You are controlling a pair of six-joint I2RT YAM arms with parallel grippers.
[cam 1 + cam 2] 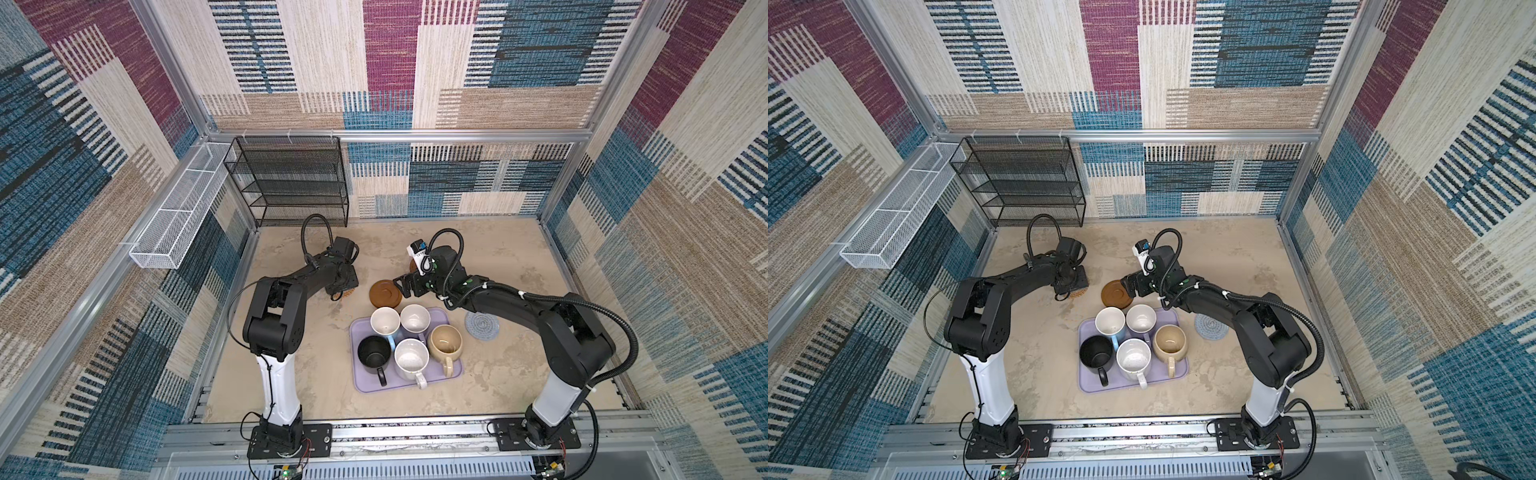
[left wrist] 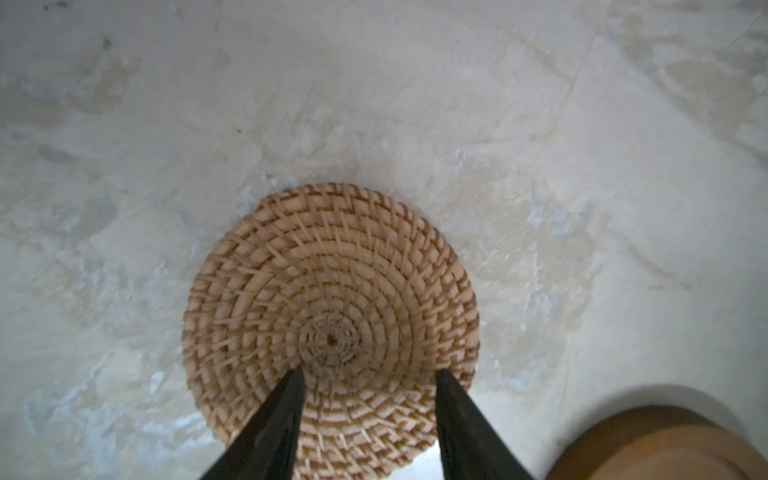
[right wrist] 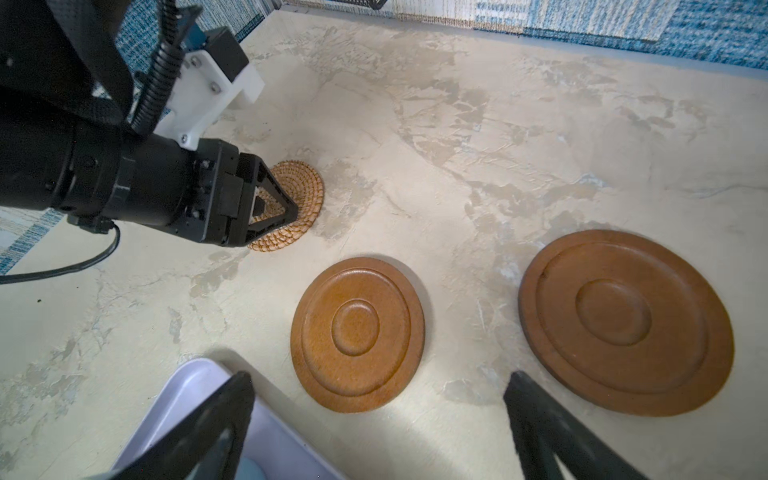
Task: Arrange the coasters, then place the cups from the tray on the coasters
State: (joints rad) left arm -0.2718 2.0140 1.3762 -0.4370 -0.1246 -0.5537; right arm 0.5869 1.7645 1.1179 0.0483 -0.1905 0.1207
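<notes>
Rattan coaster (image 2: 328,291) lying flat, directly beneath left pincer (image 2: 370,372), jaws parted

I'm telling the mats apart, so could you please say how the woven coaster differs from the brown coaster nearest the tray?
The woven coaster is pale tan coiled wicker; the brown coaster is smooth and darker, with ring-shaped steps. The woven coaster lies under the left gripper, whose jaws stand open over it; the brown coaster lies apart from it. Both are round and lie flat on the table.
</notes>
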